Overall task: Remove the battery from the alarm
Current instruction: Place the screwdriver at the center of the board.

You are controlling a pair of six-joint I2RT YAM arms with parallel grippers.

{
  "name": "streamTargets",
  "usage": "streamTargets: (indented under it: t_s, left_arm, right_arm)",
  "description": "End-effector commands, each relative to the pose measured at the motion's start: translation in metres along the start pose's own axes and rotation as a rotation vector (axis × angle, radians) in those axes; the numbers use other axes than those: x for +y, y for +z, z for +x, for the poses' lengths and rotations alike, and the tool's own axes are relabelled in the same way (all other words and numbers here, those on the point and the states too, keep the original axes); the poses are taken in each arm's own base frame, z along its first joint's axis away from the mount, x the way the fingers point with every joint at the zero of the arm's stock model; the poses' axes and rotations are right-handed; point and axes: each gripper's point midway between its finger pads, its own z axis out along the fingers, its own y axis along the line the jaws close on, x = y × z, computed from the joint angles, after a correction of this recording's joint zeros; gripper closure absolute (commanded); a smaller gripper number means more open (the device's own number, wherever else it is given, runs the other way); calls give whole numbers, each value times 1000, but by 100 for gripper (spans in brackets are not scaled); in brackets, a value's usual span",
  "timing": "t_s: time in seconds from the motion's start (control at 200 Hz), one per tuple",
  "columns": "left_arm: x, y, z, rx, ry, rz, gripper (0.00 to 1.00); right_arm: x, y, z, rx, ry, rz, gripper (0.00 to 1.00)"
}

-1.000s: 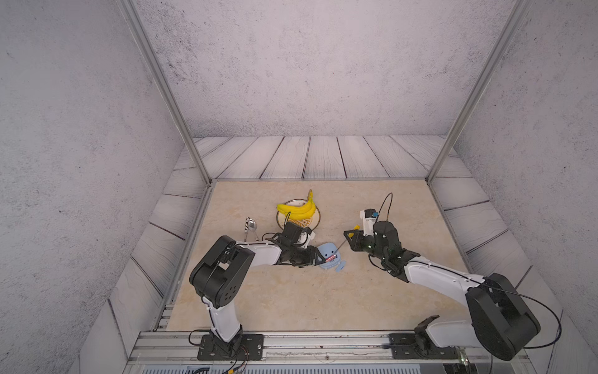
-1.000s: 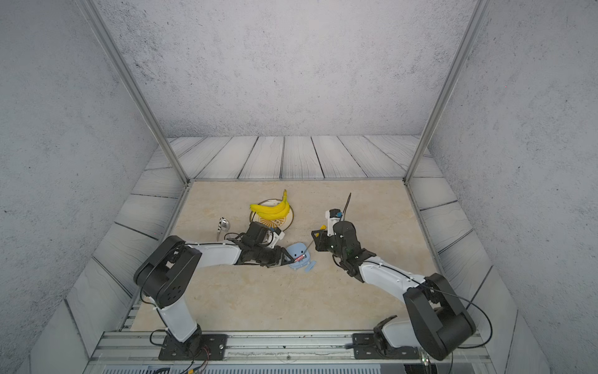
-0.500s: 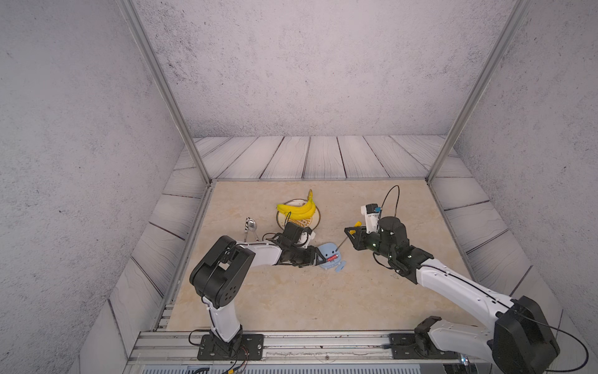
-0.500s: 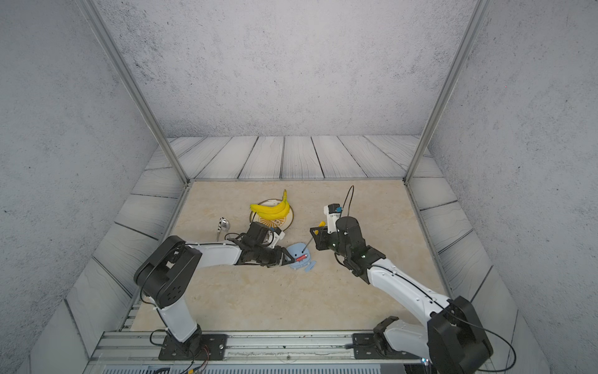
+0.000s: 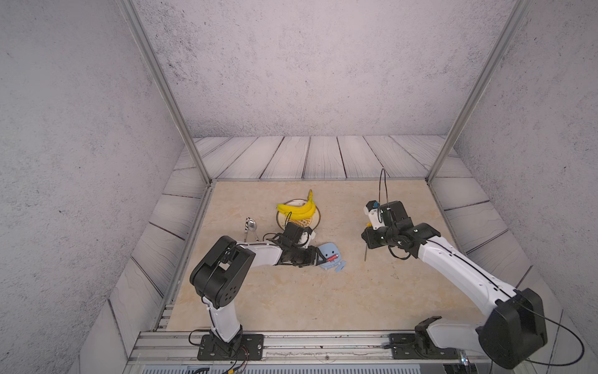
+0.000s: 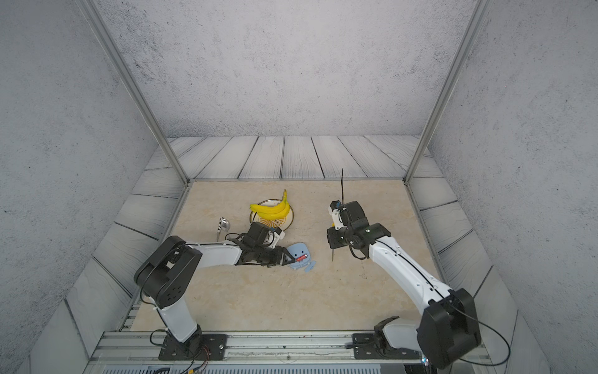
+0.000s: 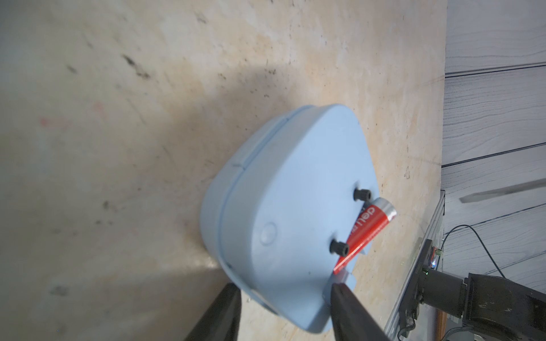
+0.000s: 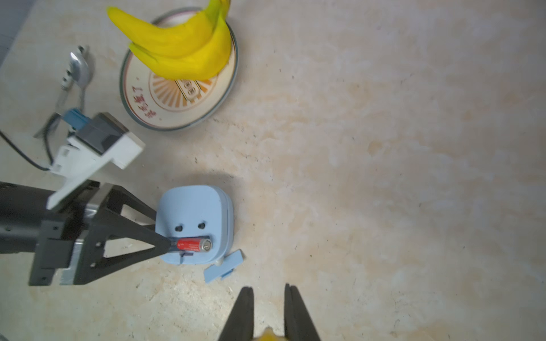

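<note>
The battery (image 8: 193,245) is seen lodged in the open slot on the back of the alarm (image 8: 195,212), which is laid face down; the left gripper (image 7: 284,290) is spread at its edge, and the screwdriver (image 8: 267,335) is pinched by the right gripper (image 8: 267,288)

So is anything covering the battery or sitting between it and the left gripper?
Nothing visible does. The battery lies exposed in the open slot on the back of the alarm, and the cover lies on the table beside it. The left gripper has its jaws apart, straddling the alarm's edge next to the battery.
</note>
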Motion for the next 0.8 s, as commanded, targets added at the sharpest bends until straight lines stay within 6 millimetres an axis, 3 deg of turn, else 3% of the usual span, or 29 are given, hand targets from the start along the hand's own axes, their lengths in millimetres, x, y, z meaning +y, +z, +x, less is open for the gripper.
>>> streamTargets:
  t_s: [0.0,0.205,0.41,0.615,0.796]
  left_arm:
    - [41,6,29,79,-54,-163,46]
    - [42,6,30,85,-56,-167,46]
    - [44,5,32,90,-56,-179,46]
    - [44,5,31,87,-54,-181,46]
    - [44,5,31,87,-54,-181,46]
  right_arm:
    - [-6,15,12,169,14,-30,100]
    - [-32,73,-10,272,70,46,100]
    - [-53,123,-20,320,103,121,97]
    - [-71,150,-11,358,125,203,86]
    - [-70,161,-7,358,145,187,74]
